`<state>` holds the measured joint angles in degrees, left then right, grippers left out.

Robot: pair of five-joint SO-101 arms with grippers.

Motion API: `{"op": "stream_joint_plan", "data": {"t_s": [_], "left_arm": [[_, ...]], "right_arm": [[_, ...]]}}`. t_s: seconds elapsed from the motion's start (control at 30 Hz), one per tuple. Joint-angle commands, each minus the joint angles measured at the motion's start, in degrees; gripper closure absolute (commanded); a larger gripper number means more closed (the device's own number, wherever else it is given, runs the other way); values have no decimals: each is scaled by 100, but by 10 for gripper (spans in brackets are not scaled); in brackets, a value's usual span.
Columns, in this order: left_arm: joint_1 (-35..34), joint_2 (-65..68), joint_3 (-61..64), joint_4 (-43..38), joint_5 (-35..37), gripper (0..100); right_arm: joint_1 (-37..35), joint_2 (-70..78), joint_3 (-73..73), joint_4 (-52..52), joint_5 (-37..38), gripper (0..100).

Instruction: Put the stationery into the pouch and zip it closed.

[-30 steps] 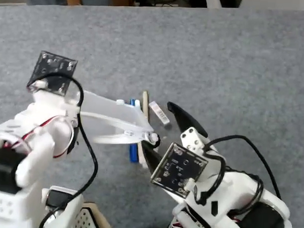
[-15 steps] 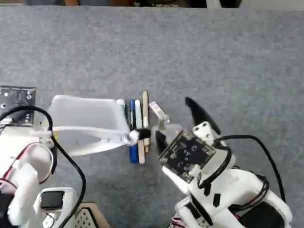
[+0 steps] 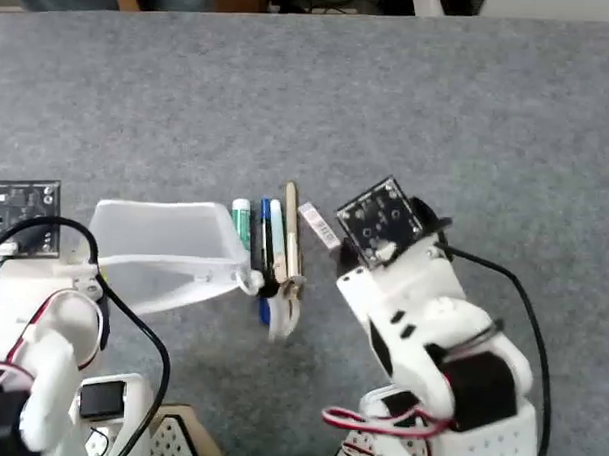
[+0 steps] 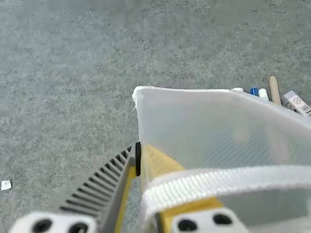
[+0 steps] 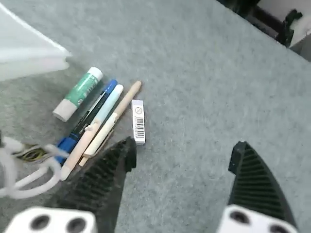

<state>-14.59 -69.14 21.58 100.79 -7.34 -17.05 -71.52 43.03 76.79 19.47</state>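
Observation:
My left gripper (image 4: 146, 170) is shut on the near edge of a translucent white pouch (image 3: 164, 245), held just above the table left of the stationery. On the carpet, side by side, lie a green glue stick (image 3: 243, 224), a blue pen (image 3: 265, 249), a pale pen (image 3: 275, 232), a wooden pencil (image 3: 291, 233) and a small barcoded eraser (image 3: 318, 225). The pouch's white pull cord (image 3: 282, 309) rests over the pens' near ends. My right gripper (image 5: 180, 165) hangs open above the carpet, close to the eraser (image 5: 138, 127), with nothing between its fingers.
Grey carpet (image 3: 469, 114) covers the whole table, with bare room behind and to the right of the stationery. The right arm's body (image 3: 431, 322) stands just right of the eraser. The pouch's corner (image 5: 29, 48) shows beyond the glue stick (image 5: 77, 93).
The left arm pulled the pouch leftwards, off the pens. The right gripper left the pouch's zipper end and swung round over the eraser; the pull cord now lies loose.

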Motion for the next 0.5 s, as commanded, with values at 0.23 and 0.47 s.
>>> {"op": "stream_joint_plan", "data": {"t_s": [0.23,0.47], "left_arm": [[-75,62,646,-668,211,972],[-75,396,708,-747,220,972]], "right_arm": [[79,295,778,-1169,-105,680],[-237,1323,347,-1503,-316,681]]}}
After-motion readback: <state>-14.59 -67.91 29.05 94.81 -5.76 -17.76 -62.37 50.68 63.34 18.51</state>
